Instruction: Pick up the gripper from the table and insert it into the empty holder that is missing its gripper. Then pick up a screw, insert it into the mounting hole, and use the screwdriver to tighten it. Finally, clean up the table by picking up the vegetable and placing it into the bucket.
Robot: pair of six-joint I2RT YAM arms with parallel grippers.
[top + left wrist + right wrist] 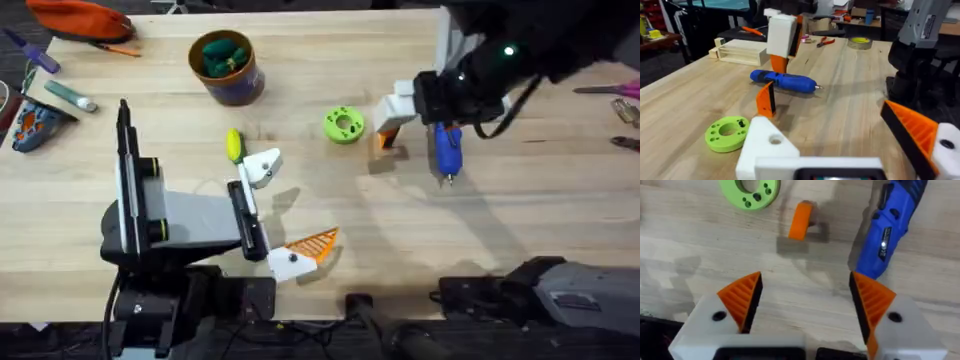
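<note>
The loose orange gripper [801, 220] [385, 143] stands on the table beside the blue screwdriver [890, 230] [446, 150], which lies flat. My right gripper [805, 287] hovers open just above them, nothing between its orange pads. My left gripper [300, 200] is open near the front edge. One side of it is the bare white holder [767, 145] [262, 168]; the other carries an orange finger [912, 127]. The yellow-green vegetable [233, 145] lies just beyond the holder. The bucket [227, 65] stands at the back with green lumps inside. A screw stands in the lime-green disc.
A lime-green disc [343, 124] [727, 133] lies left of the loose gripper. A pale wooden box [742, 51] and a tape roll [859, 42] sit on the table's right side. An orange pouch [80, 18] and small tools [70, 95] crowd the back left corner.
</note>
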